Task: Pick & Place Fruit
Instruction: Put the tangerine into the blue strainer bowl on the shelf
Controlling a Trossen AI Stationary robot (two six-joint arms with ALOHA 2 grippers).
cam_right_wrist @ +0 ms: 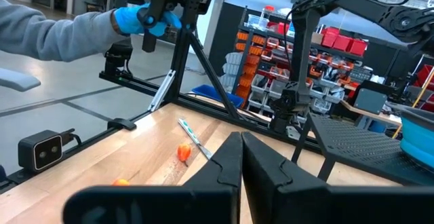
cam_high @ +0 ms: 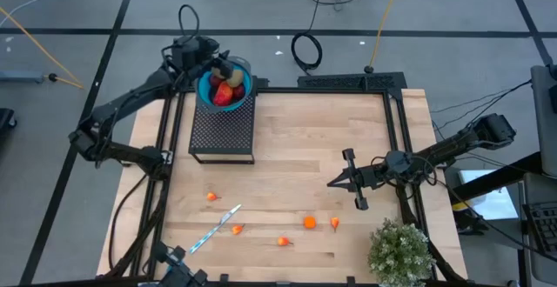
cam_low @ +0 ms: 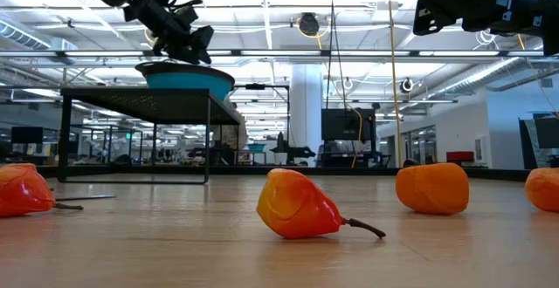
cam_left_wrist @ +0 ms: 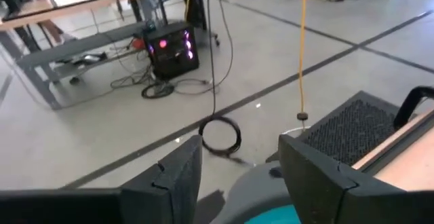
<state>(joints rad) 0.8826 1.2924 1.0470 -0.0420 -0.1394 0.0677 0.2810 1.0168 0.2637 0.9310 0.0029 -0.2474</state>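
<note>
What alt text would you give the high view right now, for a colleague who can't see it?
Seen from above, the left end effector hovers over a blue bowl of fruit on a black mesh stand at the table's far left. The right end effector waits shut over mid-table. Five small orange fruit pieces, a thin silver-blue stick and a green plant sit along the near edge.

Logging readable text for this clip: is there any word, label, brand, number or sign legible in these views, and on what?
None can be read.
Red and orange bins on the shelving in the room behind: any labels too small to read.
Lit black box on the floor: lights only, no legible text.
</note>
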